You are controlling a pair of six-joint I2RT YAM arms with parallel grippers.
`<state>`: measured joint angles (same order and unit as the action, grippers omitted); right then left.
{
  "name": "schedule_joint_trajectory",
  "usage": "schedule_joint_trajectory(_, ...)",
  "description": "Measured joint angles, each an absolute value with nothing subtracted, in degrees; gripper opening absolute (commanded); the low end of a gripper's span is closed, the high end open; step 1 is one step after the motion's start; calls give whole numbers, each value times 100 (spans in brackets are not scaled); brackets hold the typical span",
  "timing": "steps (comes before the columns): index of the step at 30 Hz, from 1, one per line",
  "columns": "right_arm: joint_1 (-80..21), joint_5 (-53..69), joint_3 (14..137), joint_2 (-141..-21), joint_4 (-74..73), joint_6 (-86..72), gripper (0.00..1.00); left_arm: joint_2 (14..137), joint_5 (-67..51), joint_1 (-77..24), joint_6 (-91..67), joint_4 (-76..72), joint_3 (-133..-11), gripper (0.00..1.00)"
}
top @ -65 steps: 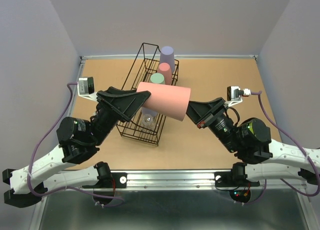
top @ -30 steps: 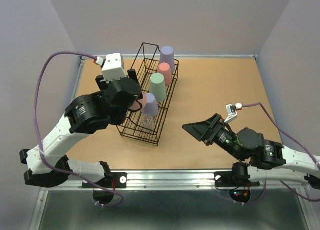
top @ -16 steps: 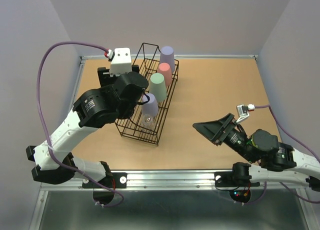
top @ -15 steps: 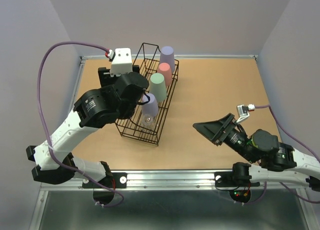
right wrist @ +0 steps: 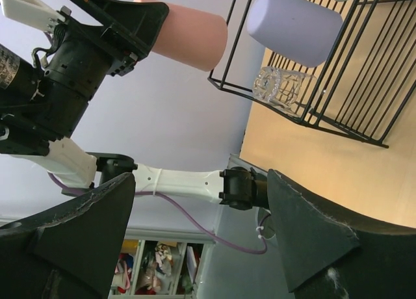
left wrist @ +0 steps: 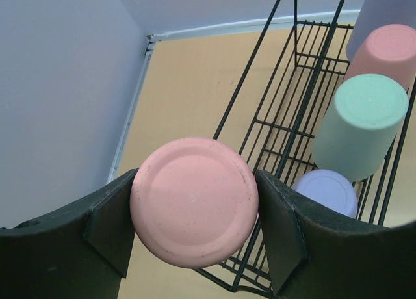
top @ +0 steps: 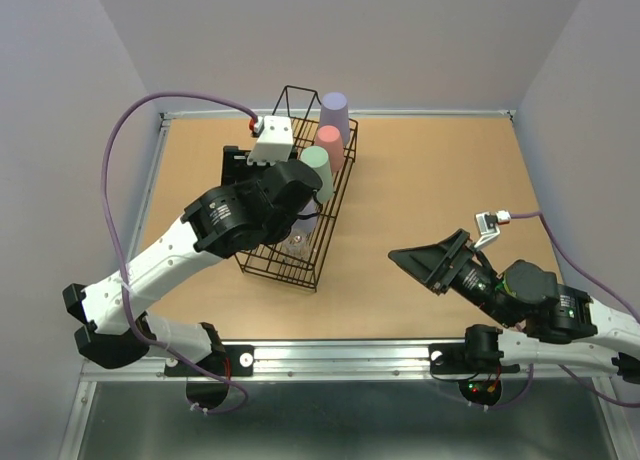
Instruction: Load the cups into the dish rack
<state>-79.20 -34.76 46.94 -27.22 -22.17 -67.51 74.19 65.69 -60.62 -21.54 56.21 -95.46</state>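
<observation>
In the left wrist view a salmon-pink cup [left wrist: 194, 210] is seen base-on, and my left gripper [left wrist: 195, 182] is shut on its sides. It hangs over the near left edge of the black wire dish rack [left wrist: 286, 127]. In the rack stand a mint green cup [left wrist: 361, 130], a second pink cup [left wrist: 383, 49] and two lavender cups [left wrist: 328, 190]. From above, the left arm [top: 250, 205] covers the held cup and part of the rack [top: 275, 272]. My right gripper [top: 395, 252] is open and empty, low and to the right of the rack. A clear cup [right wrist: 281, 88] lies in the rack's near end.
The tan table [top: 440, 180] is walled by grey panels on the left, back and right. A purple cable [top: 130, 130] loops up from the left wrist. A metal rail [top: 340, 358] runs along the near edge by both arm bases.
The left arm has swung right with the pink cup, from beside the rack's left side to above it. The right arm has barely moved.
</observation>
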Motion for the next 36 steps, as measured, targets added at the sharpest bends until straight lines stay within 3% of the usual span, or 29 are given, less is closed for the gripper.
schedule_joint_trajectory(17,-7920,-3470,4692,-2362,-2471,-6938,87,7400,6639,-6060,-1994,5146,-8613,0)
schedule_joint_trajectory(20,-7920,-3470,4692,-2335,-2532,-6947,87,7363,6624,-6058,-1973,5083,-8584,14)
schedule_joint_trajectory(23,-7920,-3470,4692,-2300,-2554,-6960,86,7349,6600,-6047,-1968,5076,-8582,40)
schedule_joint_trajectory(27,-7920,-3470,4692,-2261,-2585,-6995,86,7332,6573,-6029,-1970,5054,-8573,60)
schedule_joint_trajectory(36,-7920,-3474,4692,-2196,-2674,-7050,86,7231,6499,-6029,-1977,5011,-8512,80)
